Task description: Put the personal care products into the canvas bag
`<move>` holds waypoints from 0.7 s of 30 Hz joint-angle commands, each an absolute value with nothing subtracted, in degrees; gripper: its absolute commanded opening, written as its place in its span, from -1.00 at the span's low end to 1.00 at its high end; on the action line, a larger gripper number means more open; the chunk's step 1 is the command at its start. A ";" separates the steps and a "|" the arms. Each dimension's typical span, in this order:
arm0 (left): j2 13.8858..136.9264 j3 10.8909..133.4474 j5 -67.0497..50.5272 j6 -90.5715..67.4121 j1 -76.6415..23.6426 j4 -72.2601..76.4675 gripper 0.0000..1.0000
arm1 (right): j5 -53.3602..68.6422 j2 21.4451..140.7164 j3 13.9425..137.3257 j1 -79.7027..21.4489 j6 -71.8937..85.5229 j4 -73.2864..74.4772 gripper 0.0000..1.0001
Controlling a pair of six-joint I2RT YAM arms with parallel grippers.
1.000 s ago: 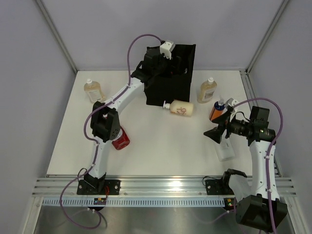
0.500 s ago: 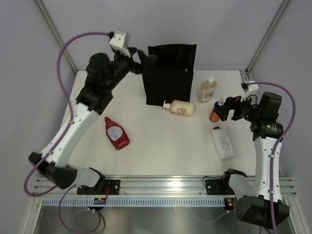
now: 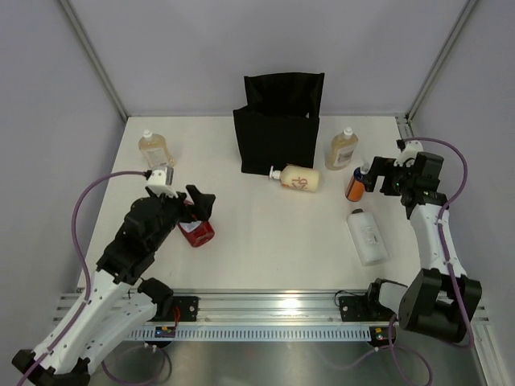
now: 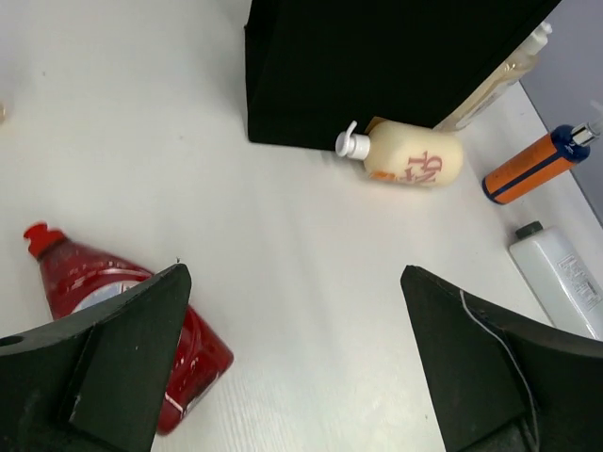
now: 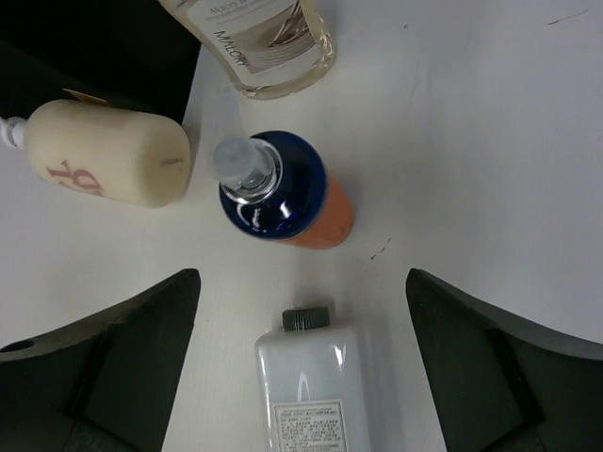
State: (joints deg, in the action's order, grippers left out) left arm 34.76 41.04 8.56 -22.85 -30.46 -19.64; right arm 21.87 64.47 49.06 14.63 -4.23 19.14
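- Canvas bag (image 3: 278,125) stands upright at the upper middle of the overhead view, near the back edge of the white table (image 3: 265,249). Can't see inside it from any view.
- Cream pump bottle (image 3: 299,178) lies on its side right against the bag's front lower right corner, pump head pointing left.
- One amber bottle (image 3: 343,149) stands just right of the bag. The other amber bottle (image 3: 153,149) is way over at the upper left of the table.
- Orange spray bottle (image 3: 356,183) stands upright at the right, just below the right-hand amber one and beside the cream bottle's base.
- Flat white bottle (image 3: 368,237) lies flat below the spray, dark cap pointing up the frame toward it.
- Red bottle (image 3: 197,233) lies on its side at the left middle of the table.
- Left pincer (image 4: 292,282) hangs wide open with nothing in it. In its wrist view the red bottle sits at the lower left, partly behind one finger; can't tell if they touch.
- Right pincer (image 5: 301,282) is also spread wide and holding nothing, hovering right over the spray, with the white bottle's cap between its fingers in the wrist view.
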 commanded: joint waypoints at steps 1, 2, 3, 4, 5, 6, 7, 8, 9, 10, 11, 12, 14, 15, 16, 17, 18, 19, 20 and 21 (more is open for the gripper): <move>29.01 38.33 10.20 -27.15 -30.41 -21.00 0.98 | 20.65 69.95 51.85 13.45 -6.85 12.40 0.99; 28.39 37.45 9.33 -27.85 -30.41 -22.31 0.98 | 21.44 72.22 52.12 13.10 -7.55 11.78 0.99; 27.34 37.27 8.88 -28.12 -30.41 -23.19 0.98 | 21.79 73.20 52.82 12.14 -7.82 11.78 0.99; 27.16 37.27 8.53 -28.47 -30.41 -23.99 0.98 | 22.23 74.00 53.17 11.61 -8.08 11.86 0.99; 26.98 37.27 7.66 -29.17 -30.41 -25.65 0.98 | 22.15 75.48 53.26 10.99 -8.17 11.43 0.99; 26.81 37.70 7.21 -29.53 -30.41 -26.53 0.98 | 21.80 76.19 53.52 10.46 -8.17 11.08 0.99; 26.72 37.97 6.77 -29.88 -30.41 -27.50 0.97 | 21.54 76.81 53.61 9.41 -8.26 10.90 0.99; 26.54 38.32 5.90 -30.58 -30.41 -29.16 0.97 | 20.23 77.95 53.70 8.88 -7.65 9.94 0.99; 26.46 38.76 5.37 -30.93 -30.41 -29.96 0.97 | 19.52 78.65 53.70 8.44 -7.21 9.41 0.99; 26.02 38.93 5.01 -31.37 -30.41 -30.75 0.98 | 19.25 79.97 53.88 7.92 -6.86 8.97 0.99; 25.75 39.02 4.57 -32.07 -30.41 -32.07 0.98 | 18.29 80.50 53.88 7.65 -5.81 7.92 0.99; 25.32 39.02 4.40 -32.43 -30.41 -32.60 0.98 | 17.32 81.20 53.96 7.30 -5.37 7.39 0.99; 23.57 38.67 4.39 -33.30 -30.41 -33.74 0.98 | 14.52 82.96 54.23 6.86 -3.96 6.25 0.96; 22.86 38.50 4.48 -33.57 -30.41 -34.18 0.98 | 13.63 83.49 54.58 6.77 -3.43 6.15 0.93; 22.16 38.15 4.83 -34.18 -30.41 -34.54 0.97 | 12.49 84.37 54.84 6.77 -2.21 6.15 0.75; 20.67 37.88 5.09 -34.54 -30.41 -34.54 0.97 | 12.05 84.64 55.02 6.77 -1.68 6.41 0.65; 20.05 37.53 5.27 -34.98 -30.41 -34.63 0.98 | 11.87 84.90 55.37 6.77 -1.32 6.68 0.59; 19.17 36.92 5.53 -35.68 -30.41 -34.63 0.98 | 12.39 84.90 55.28 6.77 -1.23 6.59 0.45; 18.55 36.65 5.62 -36.12 -30.41 -34.63 0.98 | 12.57 84.55 54.94 6.77 -1.14 5.72 0.37; 17.59 36.22 5.71 -36.38 -30.41 -34.63 0.98 | 12.74 84.20 54.15 6.68 -1.23 5.02 0.31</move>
